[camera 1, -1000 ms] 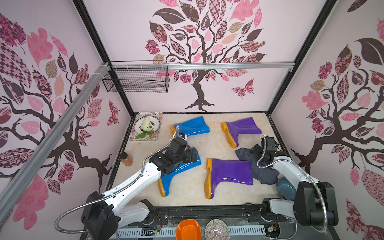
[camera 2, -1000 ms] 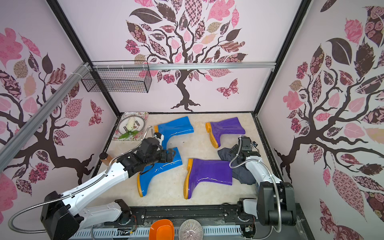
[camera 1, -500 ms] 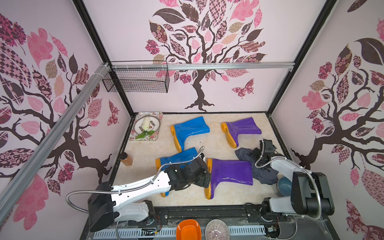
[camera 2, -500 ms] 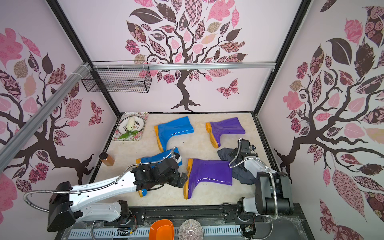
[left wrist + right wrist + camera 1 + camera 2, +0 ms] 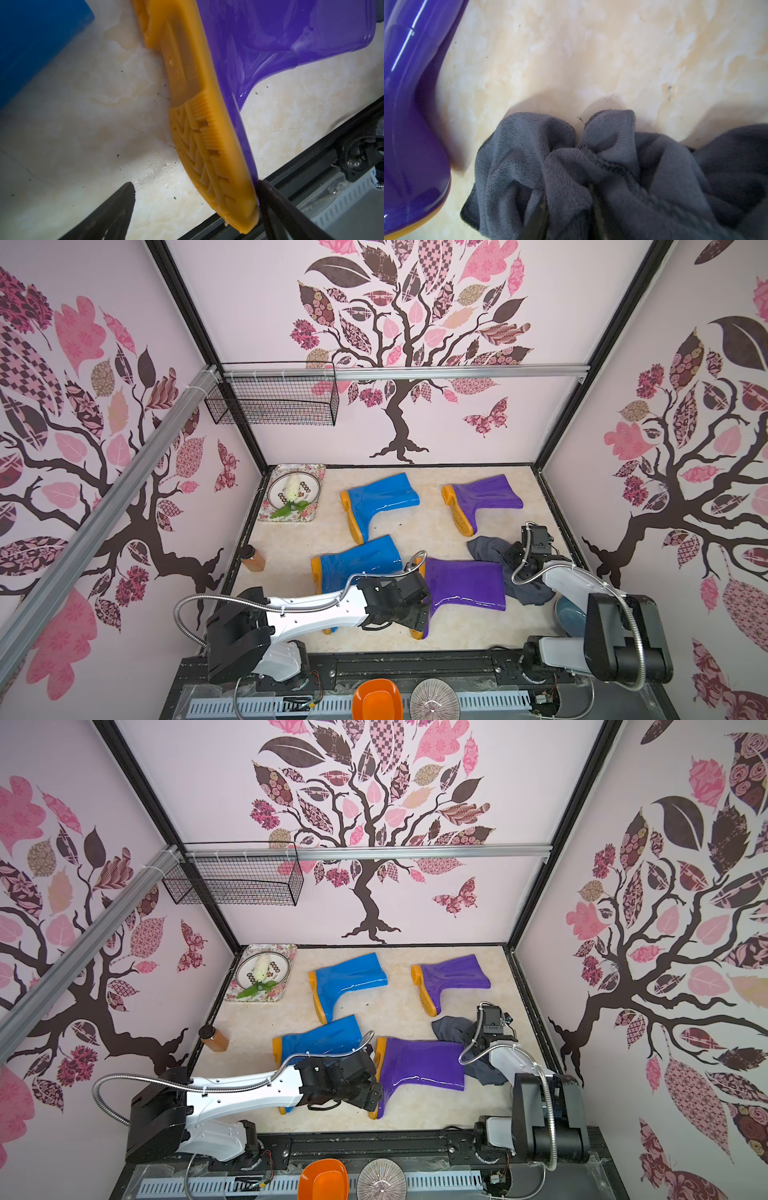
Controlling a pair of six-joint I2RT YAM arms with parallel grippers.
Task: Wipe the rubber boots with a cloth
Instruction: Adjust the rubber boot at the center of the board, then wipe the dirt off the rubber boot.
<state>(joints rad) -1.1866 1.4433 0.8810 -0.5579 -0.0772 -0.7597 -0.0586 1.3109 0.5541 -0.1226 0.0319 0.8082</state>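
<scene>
Rubber boots, four, all lying on their sides on the marbled floor (image 5: pixel 432 531). Positions are read in a top view as a dial with 12 at the far side: far blue boot (image 5: pixel 382 495) at 12 o'clock; far purple boot (image 5: pixel 486 493) at 1 o'clock; near blue boot (image 5: pixel 361 560) at 9 o'clock, partly under the left arm (image 5: pixel 316 610); near purple boot (image 5: pixel 465 585) at 4 o'clock, orange sole turned toward 9. Cloth (image 5: pixel 484 547), dark grey and crumpled, at 3 o'clock, just beside the open top of the near purple boot. Left gripper (image 5: pixel 195 184): jaws wide apart, astride the toe of the near purple boot's sole, one finger (image 5: pixel 270 199) against the toe, nothing clamped. Right gripper (image 5: pixel 569 207): jaws drawn close, a bunched fold of the cloth pinched between them. Floral tray (image 5: pixel 291 517) at 10 o'clock; brown bottle (image 5: pixel 252 559) at 9 o'clock by the floor's edge
</scene>
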